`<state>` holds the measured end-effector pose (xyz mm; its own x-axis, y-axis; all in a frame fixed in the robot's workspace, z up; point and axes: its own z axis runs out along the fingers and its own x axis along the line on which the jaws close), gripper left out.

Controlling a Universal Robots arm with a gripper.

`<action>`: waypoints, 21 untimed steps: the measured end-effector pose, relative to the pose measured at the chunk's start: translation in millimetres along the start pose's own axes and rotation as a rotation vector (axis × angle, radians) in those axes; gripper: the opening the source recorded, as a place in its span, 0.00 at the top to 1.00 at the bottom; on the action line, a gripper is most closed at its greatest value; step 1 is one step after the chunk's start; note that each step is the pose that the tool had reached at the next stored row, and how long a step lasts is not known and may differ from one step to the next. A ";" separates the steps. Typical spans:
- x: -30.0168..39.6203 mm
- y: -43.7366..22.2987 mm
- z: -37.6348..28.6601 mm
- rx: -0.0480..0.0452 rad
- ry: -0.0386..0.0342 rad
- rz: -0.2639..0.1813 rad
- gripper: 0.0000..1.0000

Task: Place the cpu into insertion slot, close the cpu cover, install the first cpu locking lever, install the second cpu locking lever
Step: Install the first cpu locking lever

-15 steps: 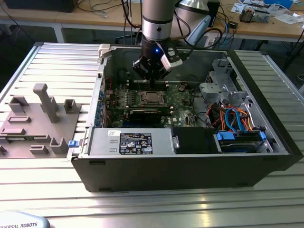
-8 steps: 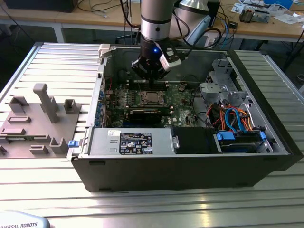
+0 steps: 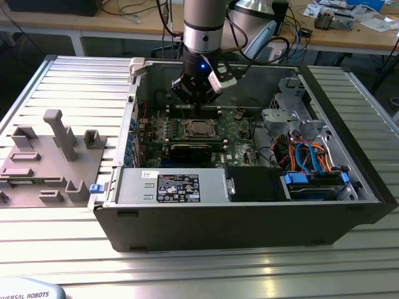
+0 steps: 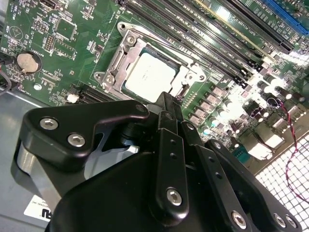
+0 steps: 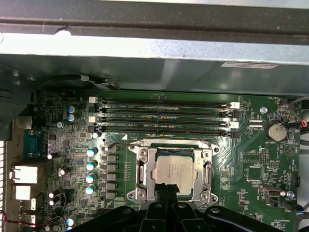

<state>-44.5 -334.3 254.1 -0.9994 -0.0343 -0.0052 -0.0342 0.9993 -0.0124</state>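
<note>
The arm (image 3: pixel 202 25) hangs vertical, its hand (image 3: pixel 198 99) apparently pinched together.

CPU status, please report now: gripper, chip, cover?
Gripper shut, tips at cpu edge. Cpu seated in insertion slot, cpu cover down around it. Nothing in the way.

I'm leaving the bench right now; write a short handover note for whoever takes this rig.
Hand: black, fingertips together just above the chip's edge, holding nothing.
Small square silver-topped cpu: seated in the metal-rimmed square insertion slot on the green motherboard.
Thin silvery cpu cover frame: down around the chip.
Done: cpu placed, cover apparently closed.
Left: the locking levers; whether either is latched is unclear.
</note>
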 end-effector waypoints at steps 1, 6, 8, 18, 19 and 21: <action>0.1 0.0 0.0 0.0000 0.0000 0.000 0.89; 0.5 0.0 0.0 0.0000 -0.0001 0.000 0.89; 2.4 0.1 0.0 0.0000 -0.0001 0.000 0.89; 6.3 0.1 -0.4 0.0001 0.0000 0.000 0.89; 6.3 0.2 -1.5 0.0000 -0.0002 0.000 0.89; 6.6 0.2 -3.5 -0.0006 -0.0005 0.000 0.89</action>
<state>-51.1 -334.3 257.6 -0.9994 -0.0343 -0.0057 -0.0342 0.9993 -0.0119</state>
